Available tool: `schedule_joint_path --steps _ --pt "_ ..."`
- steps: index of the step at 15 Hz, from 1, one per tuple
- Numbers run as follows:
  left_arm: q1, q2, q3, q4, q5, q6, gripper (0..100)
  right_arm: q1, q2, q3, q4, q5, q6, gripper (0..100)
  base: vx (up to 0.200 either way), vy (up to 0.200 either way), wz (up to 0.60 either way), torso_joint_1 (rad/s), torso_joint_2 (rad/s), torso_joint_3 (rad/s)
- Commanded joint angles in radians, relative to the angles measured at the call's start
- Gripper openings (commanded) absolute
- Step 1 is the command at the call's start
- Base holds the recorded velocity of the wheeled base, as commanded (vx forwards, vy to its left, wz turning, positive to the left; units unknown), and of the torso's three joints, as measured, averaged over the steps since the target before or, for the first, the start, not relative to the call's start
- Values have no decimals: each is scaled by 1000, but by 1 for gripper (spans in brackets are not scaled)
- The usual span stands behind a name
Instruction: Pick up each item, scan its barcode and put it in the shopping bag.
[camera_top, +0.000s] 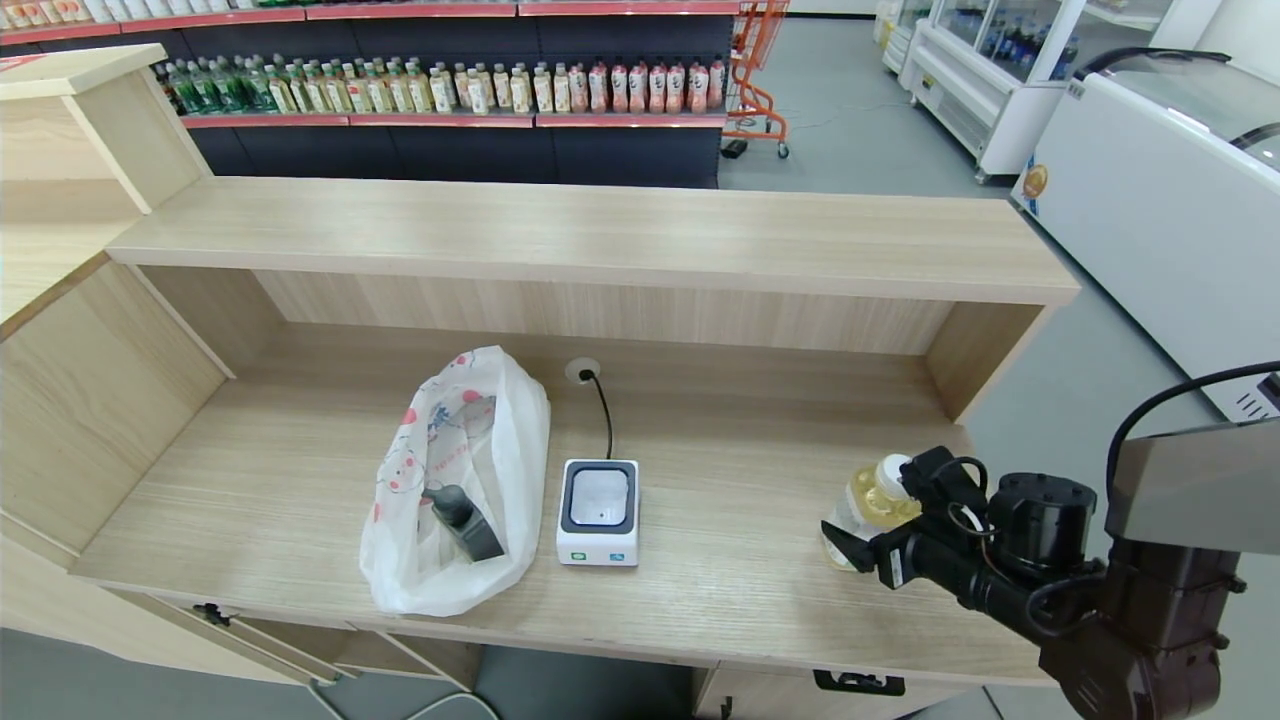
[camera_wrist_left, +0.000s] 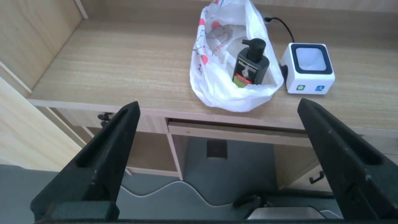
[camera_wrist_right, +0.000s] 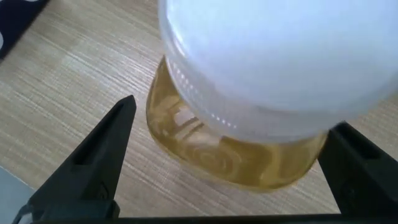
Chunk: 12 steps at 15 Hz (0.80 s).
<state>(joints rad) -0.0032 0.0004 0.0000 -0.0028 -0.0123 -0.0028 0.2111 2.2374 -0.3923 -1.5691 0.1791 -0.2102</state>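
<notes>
Yellow-filled bottle (camera_top: 866, 500), white-capped, upright on the table (camera_top: 760, 430) near its right end, between the parted jaws of the right gripper (camera_wrist_right: 236, 124); no clamp and no lift yet. Left of centre, white shopping bag (camera_top: 455, 470) lying open, black pump bottle (camera_top: 465, 520) already inside: one item apparently done. Just right of the bag, scanner (camera_top: 598, 510). Left gripper (camera_wrist_left: 217, 115) off the table's near edge, jaws wide apart, empty. Left to do, by the look of it: grasp, scan and bag the yellow one.

One shopping bag (camera_top: 515, 420), one black pump bottle (camera_top: 465, 522), one scanner (camera_top: 598, 512), one yellow bottle (camera_top: 868, 505).
</notes>
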Motion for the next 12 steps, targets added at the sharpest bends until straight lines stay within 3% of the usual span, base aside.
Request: schedule_joint_path --steps 1,8,9,12 --pt "0 1 0 0 0 0 100 1 34 -39 -2 0 -1 100 0 0 0 0 0 0" --pt "0 1 0 0 0 0 100 -1 74 -122 -2 2 -12 100 0 0 0 0 0 0" --pt "0 1 0 0 0 0 100 -2 76 -135 -2 2 -12 0 0 0 0 0 0 0" --pt "0 0 0 0 0 0 100 -13 82 -149 -2 8 -15 0 0 0 0 0 0 0"
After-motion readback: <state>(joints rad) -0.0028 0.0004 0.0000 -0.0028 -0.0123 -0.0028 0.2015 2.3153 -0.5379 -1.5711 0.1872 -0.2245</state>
